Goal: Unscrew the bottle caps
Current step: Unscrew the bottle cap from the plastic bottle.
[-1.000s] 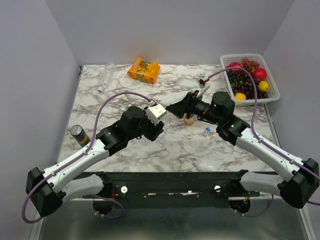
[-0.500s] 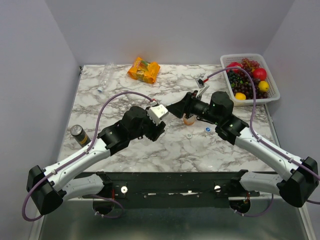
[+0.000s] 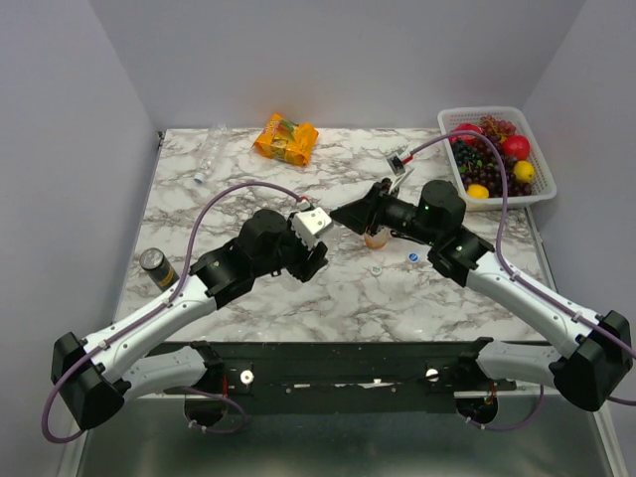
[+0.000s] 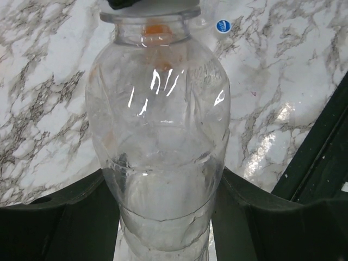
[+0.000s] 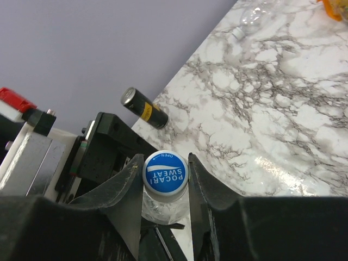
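Note:
My left gripper [image 4: 163, 220] is shut on the body of a clear bottle [image 4: 157, 136] and holds it off the table, its dark fingers [image 4: 60, 217] pressed against both sides. On that bottle's top sits a blue bottle cap [image 5: 165, 171], and my right gripper [image 5: 165, 182] is shut on the cap, one finger against each side. In the top view the two grippers meet at mid-table, the left [image 3: 316, 241] below the right [image 3: 345, 215]. A bottle with orange liquid [image 3: 375, 238] stands just under the right wrist. A loose blue cap [image 3: 412, 257] and a loose white cap [image 3: 376, 267] lie on the marble.
Another clear bottle [image 3: 207, 154] lies at the far left of the table. A dark can [image 3: 157, 268] lies near the left edge. An orange snack packet [image 3: 285, 138] sits at the back, and a white basket [image 3: 497, 110] of fruit at the back right.
The right gripper's jaws have closed onto the blue cap. Both arms have barely shifted, and the left still holds the bottle.

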Controlling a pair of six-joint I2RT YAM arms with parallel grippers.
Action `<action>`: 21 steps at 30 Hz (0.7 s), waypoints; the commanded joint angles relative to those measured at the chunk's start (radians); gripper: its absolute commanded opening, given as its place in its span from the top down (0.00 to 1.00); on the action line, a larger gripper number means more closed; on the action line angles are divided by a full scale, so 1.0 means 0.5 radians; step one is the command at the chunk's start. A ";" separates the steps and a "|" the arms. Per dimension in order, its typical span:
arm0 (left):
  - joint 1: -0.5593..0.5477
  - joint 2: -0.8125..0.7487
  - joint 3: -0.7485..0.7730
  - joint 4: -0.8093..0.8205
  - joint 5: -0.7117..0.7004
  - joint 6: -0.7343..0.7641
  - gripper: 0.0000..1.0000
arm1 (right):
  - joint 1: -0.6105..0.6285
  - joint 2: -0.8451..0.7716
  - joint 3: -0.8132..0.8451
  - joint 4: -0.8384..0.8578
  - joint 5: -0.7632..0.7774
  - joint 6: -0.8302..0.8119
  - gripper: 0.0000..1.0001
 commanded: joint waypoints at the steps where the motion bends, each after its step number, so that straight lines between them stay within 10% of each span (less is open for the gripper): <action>1: 0.001 -0.061 0.015 0.077 0.628 0.073 0.67 | -0.001 0.017 0.056 0.218 -0.574 -0.170 0.82; 13: 0.185 -0.101 0.009 0.271 1.824 -0.050 0.67 | -0.080 -0.121 -0.011 0.200 -1.516 -0.517 0.79; 21: 0.228 -0.123 -0.019 0.357 1.838 -0.160 0.67 | -0.087 -0.235 -0.036 0.111 -1.421 -0.563 0.65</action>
